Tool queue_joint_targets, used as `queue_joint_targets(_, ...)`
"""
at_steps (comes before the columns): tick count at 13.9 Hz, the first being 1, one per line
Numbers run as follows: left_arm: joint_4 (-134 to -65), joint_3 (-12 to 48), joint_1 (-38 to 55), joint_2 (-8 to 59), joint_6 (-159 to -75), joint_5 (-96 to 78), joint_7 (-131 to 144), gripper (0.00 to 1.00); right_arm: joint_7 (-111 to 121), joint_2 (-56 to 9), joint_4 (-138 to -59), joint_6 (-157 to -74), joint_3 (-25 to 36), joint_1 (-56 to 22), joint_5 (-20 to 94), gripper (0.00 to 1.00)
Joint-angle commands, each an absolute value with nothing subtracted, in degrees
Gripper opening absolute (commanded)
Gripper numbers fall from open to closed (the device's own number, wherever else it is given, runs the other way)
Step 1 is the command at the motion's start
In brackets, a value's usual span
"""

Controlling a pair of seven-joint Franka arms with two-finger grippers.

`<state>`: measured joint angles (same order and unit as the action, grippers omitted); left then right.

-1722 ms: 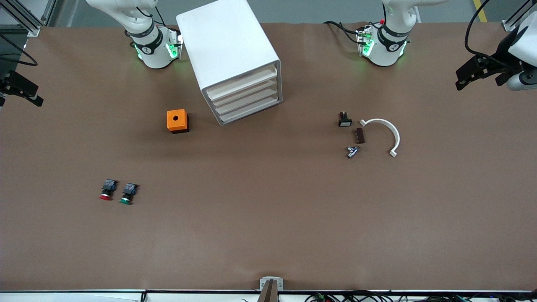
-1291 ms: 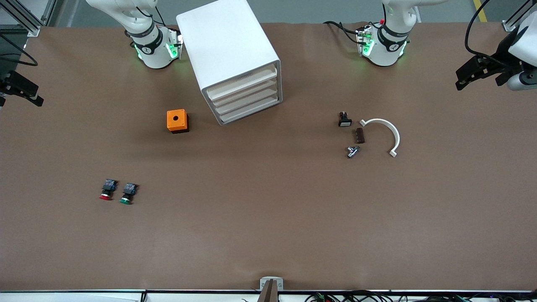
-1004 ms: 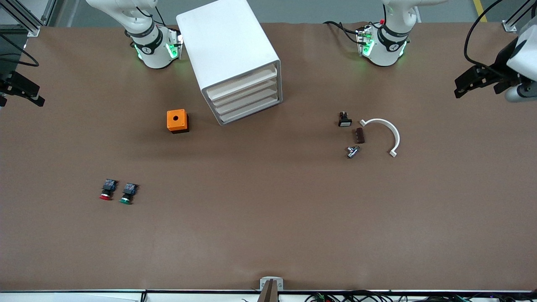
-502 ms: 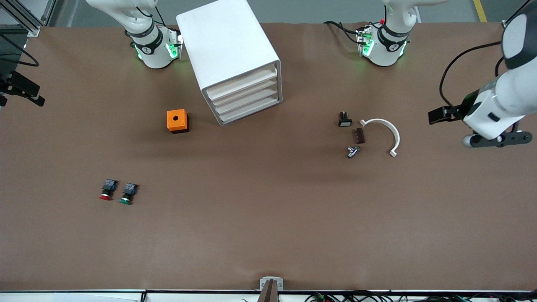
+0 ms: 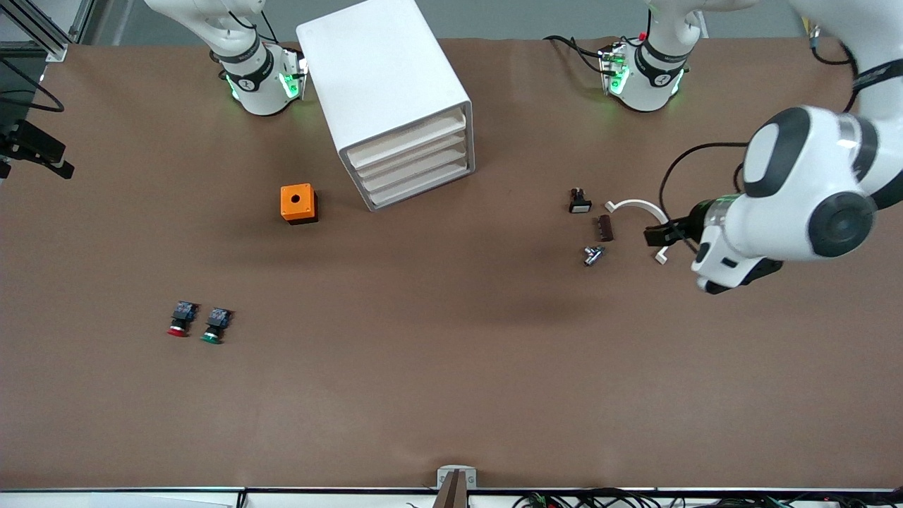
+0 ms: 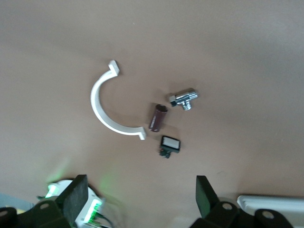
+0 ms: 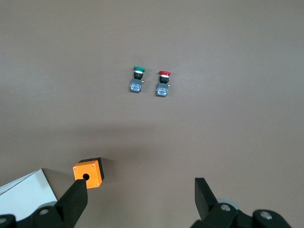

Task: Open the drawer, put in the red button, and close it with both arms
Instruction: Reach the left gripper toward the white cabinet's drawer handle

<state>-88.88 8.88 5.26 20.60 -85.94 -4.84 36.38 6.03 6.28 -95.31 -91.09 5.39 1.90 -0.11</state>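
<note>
The white cabinet (image 5: pixel 384 85) stands near the right arm's base, its four tray drawers (image 5: pixel 413 164) all shut. The red button (image 5: pixel 180 319) lies beside a green-capped one (image 5: pixel 214 326), nearer the front camera toward the right arm's end; it also shows in the right wrist view (image 7: pixel 163 84). My left gripper (image 5: pixel 667 235) is over the white arc clamp (image 5: pixel 638 205), open and empty (image 6: pixel 140 197). My right gripper (image 5: pixel 39 149) waits at the table's edge at the right arm's end, open and empty (image 7: pixel 140 197). A cabinet corner shows in each wrist view (image 6: pixel 270 204) (image 7: pixel 21 194).
An orange box with a hole (image 5: pixel 298 203) sits beside the cabinet. Under the left gripper lie a black switch with a white face (image 6: pixel 170 144), a brown cylinder (image 6: pixel 158 117), a chrome valve (image 6: pixel 184 99) and the white arc clamp (image 6: pixel 107 107).
The left arm has swung in from the table's edge toward the middle and now hangs over the white arc clamp. The right arm and all objects have stayed still.
</note>
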Motion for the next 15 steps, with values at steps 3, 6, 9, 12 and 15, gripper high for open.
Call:
queue_joint_targets(3, -83.76, 8.79, 11.84, 29.26, -87.18, -8.6, 54.53, 1.0, 6.77, 8.09, -97.03, -91.41, 4.48, 3.16, -0.79, 1.0)
queue_joint_targets(6, -83.67, 8.88, 16.86, 34.08, -93.23, -15.44, 72.98, 1.0, 6.77, 8.09, -97.12, -91.41, 4.48, 3.34, -0.79, 1.0)
queue_joint_targets(9, -83.67, 8.88, 21.08, 38.22, -100.43, -20.72, 87.75, 1.0, 6.77, 8.09, -97.12, -91.41, 4.48, 3.43, -0.7, 1.0)
queue_joint_targets(12, -83.58, 8.88, 25.57, 40.51, -107.38, -26.17, 102.61, 1.0, 6.77, 8.09, -97.12, -91.41, 4.48, 3.43, -0.7, 1.0)
queue_joint_targets(15, -83.67, 8.79, 28.29, 41.22, -108.37, -35.91, 116.5, 1.0, 6.77, 8.09, -97.12, -91.41, 4.4, 3.43, -0.7, 1.0)
